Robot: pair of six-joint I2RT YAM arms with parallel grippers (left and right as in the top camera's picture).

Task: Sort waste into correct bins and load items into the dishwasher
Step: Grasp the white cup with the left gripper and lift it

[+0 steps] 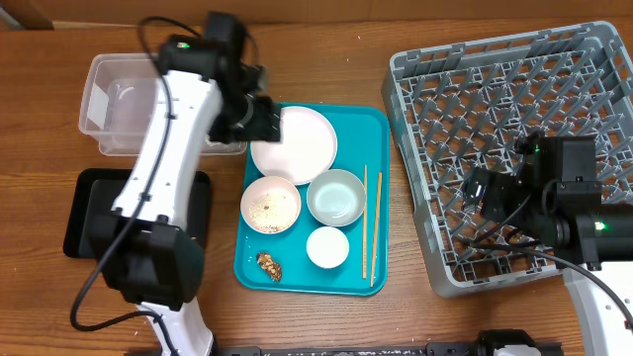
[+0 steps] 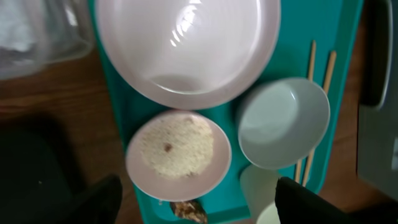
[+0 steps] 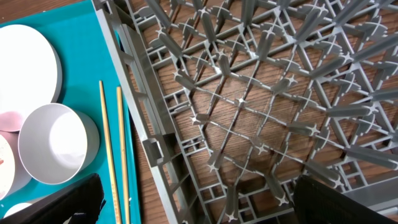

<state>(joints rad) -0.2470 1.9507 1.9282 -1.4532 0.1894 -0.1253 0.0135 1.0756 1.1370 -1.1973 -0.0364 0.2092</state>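
left gripper (image 1: 262,119) open, empty, hovering at left rim of plate (image 1: 297,143) on teal tray (image 1: 371,124). right gripper (image 1: 487,194) open too, over dish rack (image 1: 593,69). plate way nearer left gripper, rack off to right.

Overhead: clear tub (image 1: 109,99) right side and black tray (image 1: 84,213) right part hidden under left arm (image 1: 163,158). Plate (image 1: 302,143) left rim covered by left gripper (image 1: 265,119). Dish rack (image 1: 475,89) cut off by right frame edge, lower right corner hidden by right arm (image 1: 574,218).

Left wrist view: plate cropped at top edge. White cup (image 2: 258,193) and brown food lump (image 2: 186,211) cropped at bottom edge. Chopsticks (image 2: 328,68) middles hidden behind grey-blue bowl (image 2: 283,121). Clear tub blurred, upper left.
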